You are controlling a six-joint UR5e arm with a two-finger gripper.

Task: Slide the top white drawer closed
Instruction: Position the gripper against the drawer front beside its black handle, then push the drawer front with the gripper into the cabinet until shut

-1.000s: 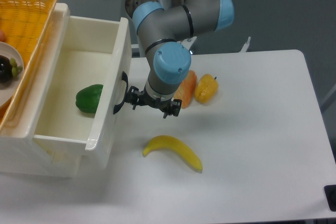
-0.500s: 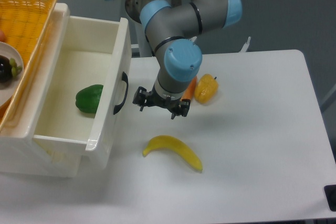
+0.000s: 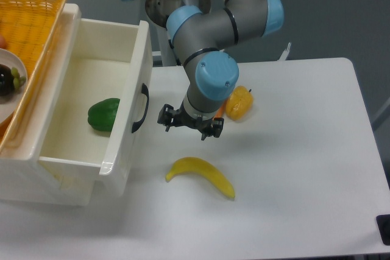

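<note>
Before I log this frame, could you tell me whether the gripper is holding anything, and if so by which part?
Nothing is held: the gripper hangs open beside the top white drawer, clear of its black handle.

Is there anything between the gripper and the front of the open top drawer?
Nothing visible. The gripper hangs just right of the top drawer, with only bare table between them. The banana lies nearer the camera, out of that path.
</note>
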